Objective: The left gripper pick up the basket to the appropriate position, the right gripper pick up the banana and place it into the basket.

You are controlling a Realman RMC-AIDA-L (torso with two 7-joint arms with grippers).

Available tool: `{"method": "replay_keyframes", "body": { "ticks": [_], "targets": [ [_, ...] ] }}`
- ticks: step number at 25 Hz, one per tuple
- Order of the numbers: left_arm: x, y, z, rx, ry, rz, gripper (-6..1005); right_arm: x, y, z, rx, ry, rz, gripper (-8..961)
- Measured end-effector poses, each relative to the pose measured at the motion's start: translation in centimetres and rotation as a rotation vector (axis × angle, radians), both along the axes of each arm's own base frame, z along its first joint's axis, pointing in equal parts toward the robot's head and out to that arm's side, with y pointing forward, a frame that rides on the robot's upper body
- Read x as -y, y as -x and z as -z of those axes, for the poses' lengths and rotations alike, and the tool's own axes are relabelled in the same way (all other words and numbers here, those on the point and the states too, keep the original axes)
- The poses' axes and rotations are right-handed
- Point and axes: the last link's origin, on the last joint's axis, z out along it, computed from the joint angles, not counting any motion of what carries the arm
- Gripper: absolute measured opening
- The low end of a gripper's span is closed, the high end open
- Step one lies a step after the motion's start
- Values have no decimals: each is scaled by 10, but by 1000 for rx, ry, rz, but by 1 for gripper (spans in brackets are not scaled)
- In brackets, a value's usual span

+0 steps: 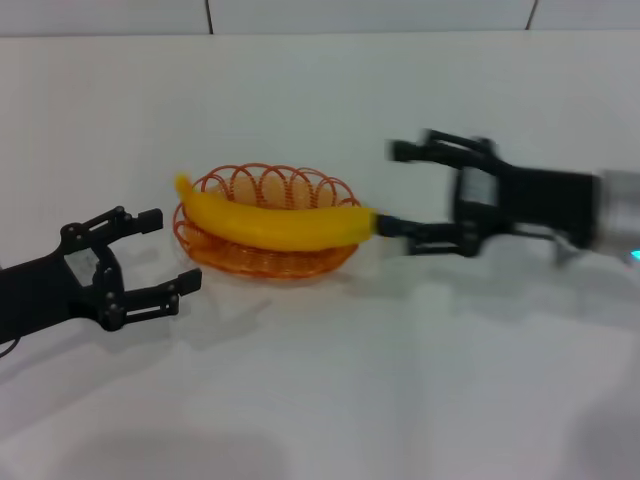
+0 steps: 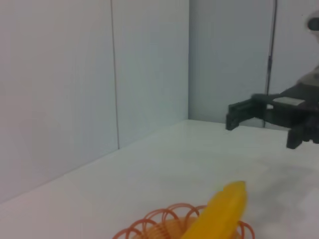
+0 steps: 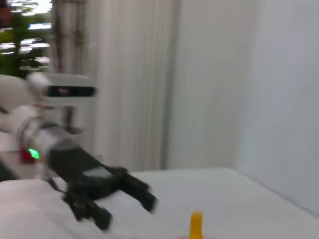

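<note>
Directly ahead of you, on the white table (image 1: 330,400), sits the basket (image 1: 262,258), a shallow orange wire oval with a looped rim. The banana (image 1: 275,226) lies across the basket's top, resting on the rim, with its stubby tip poking out past the edge on your right side.

Your right gripper (image 1: 400,190) is at the right of the basket, well above the table, its two black fingers spread wide and holding nothing. The lower finger reaches almost to the banana's tip; whether it touches cannot be told. The upper finger stands apart, farther back over the table.

Your left gripper (image 1: 170,252) waits at the left of the basket, near it but not touching. Its fingers are also spread wide and empty, pointing toward the basket.

From the left wrist view you see the banana (image 2: 222,214) and basket loops (image 2: 164,223) close below, and the right gripper (image 2: 261,127) farther off. From the right wrist view the left gripper (image 3: 130,208) shows across the table, and a bit of the banana (image 3: 196,224) shows at the lower edge.
</note>
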Motion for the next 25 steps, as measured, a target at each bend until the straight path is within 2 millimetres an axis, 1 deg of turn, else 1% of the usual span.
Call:
{"method": "replay_keyframes", "body": {
  "ticks": [1,2,3,4,6,8,12,17,25],
  "targets": [
    [1,2,-1,-4,-1,0,908,6,-9,-4,-3,-14,30,769],
    [4,4,-1,-8,-2,-4,908,19,-28,-8,-2,-36,104,810],
    [5,6,-2,-12,-5,-7,908,19,-28,-8,-2,-36,104,852],
    [7,9,-4,-16,-11,-11,908,25,-36,-8,1,-40,138,894],
    [11,15,-7,-18,-26,-24,908,34,-49,-5,14,-48,191,894],
    [13,18,-10,-15,-43,-36,908,39,-56,0,30,-56,218,893],
    [15,23,-10,-20,-43,-54,908,42,-58,9,43,-54,220,893],
    [14,26,-13,-24,-55,-66,908,45,-57,12,35,-49,203,893],
    [14,26,-13,-22,-59,-68,908,44,-55,12,34,-46,198,893]
  ]
}}
